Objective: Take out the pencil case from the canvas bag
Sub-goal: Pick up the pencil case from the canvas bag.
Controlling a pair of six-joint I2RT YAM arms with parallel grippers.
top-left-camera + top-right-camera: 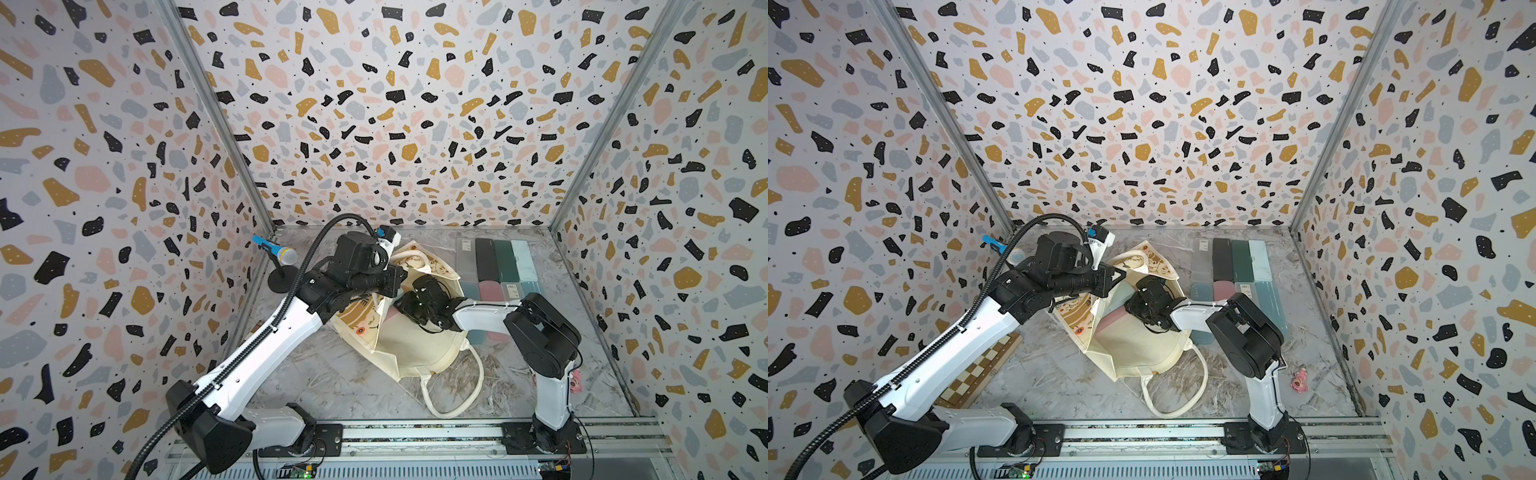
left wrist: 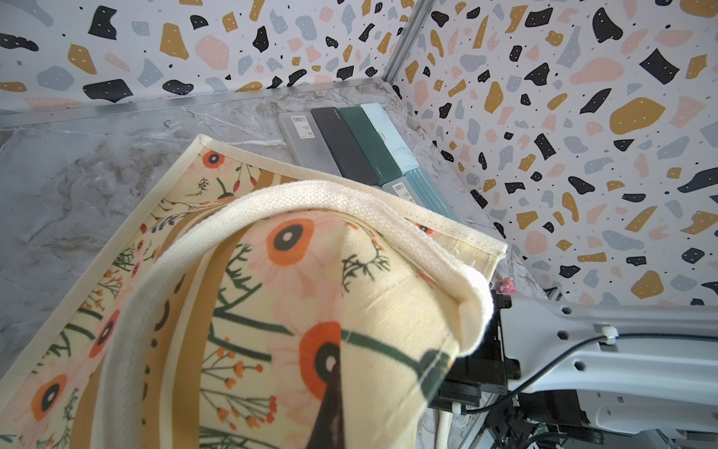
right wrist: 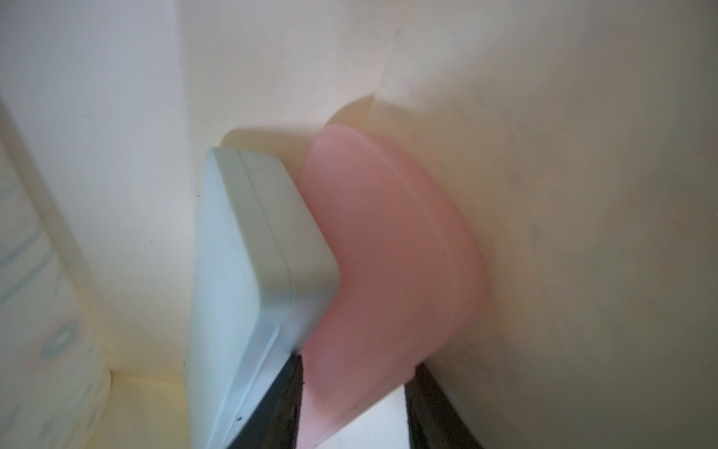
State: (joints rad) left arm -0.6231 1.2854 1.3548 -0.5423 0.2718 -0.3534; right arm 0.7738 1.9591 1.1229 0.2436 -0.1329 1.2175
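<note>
Apparently rigid, slick, light, the pink pencil case (image 3: 388, 252) wants squeezing across its end; right tool (image 3: 357, 365) straddles it, grip unclear; left tool (image 1: 1117, 277) clenches the canvas bag (image 1: 1142, 357).

Cream bag (image 1: 1142, 353) is flopped on the table (image 1: 1059, 374), with one handle (image 1: 1177, 399) looped out toward the front. The left gripper (image 1: 1119, 277) pinches the floral top flap and holds it up, so the mouth gapes. The right gripper (image 1: 1136, 305) is poked into the mouth, jaws hidden. Inside there's a teal case (image 1: 1121, 296) and a pink case (image 1: 1113, 323). More cases (image 1: 1229, 259) are lined up at back right.
</note>
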